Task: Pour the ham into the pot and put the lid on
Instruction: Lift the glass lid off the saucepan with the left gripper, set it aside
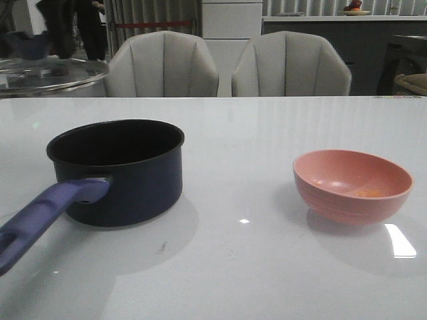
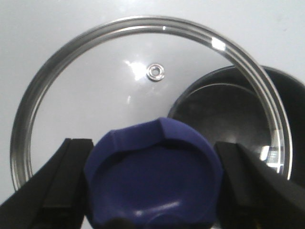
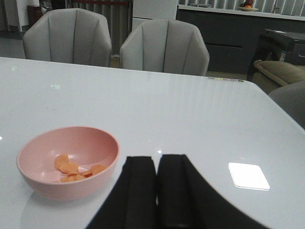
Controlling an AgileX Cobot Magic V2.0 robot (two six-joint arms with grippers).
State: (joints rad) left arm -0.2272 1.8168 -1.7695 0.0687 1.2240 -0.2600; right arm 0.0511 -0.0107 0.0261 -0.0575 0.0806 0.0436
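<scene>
Left wrist view: the lid (image 2: pixel 143 81), rigid, breakable glass, is held aloft by its knob (image 2: pixel 155 176) clamped between the left gripper (image 2: pixel 152 191) fingers, pot (image 2: pixel 286 119) beneath and beyond, while the right gripper (image 3: pixel 157 191) is closed empty near the bowl (image 3: pixel 66 162) of ham (image 3: pixel 74 171).

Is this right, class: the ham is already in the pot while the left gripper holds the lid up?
Not quite. The right wrist view shows the ham in the pink bowl, not the pot. The left gripper does hold the lid by its knob.

Glossy white table (image 1: pixel 267 127) under pot (image 1: pixel 120 172), pink bowl (image 1: pixel 351 185)
</scene>
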